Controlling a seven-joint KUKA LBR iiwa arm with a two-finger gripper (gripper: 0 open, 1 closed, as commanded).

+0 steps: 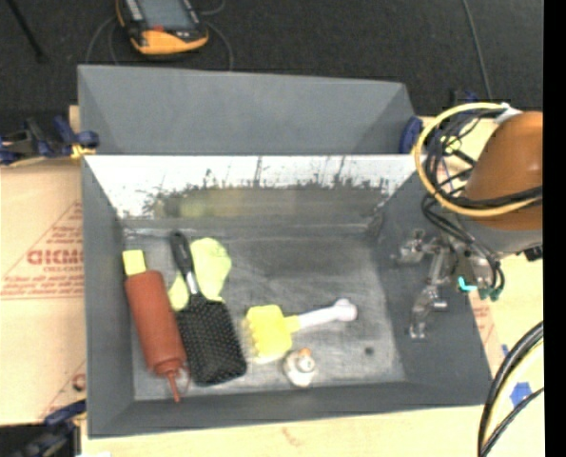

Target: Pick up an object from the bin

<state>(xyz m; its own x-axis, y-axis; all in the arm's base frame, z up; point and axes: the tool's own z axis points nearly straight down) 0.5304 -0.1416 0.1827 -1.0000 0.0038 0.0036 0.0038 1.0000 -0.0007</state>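
Note:
My gripper [414,290] hangs over the bin's right slope, with its two metal fingers spread open and nothing between them. The nearest loose thing is a brush with a yellow head and a white handle [292,324], lying on the bin floor to the gripper's left with its handle end towards it. A small white and orange round thing [302,367] sits just in front of that brush's head. Both lie apart from the gripper.
Further left lie a black hairbrush [207,339], a red squeeze bottle [155,322], a pale yellow soft thing [209,260] and a small yellow block [133,261]. The arm with its orange cover and cables stands over the bin's right rim.

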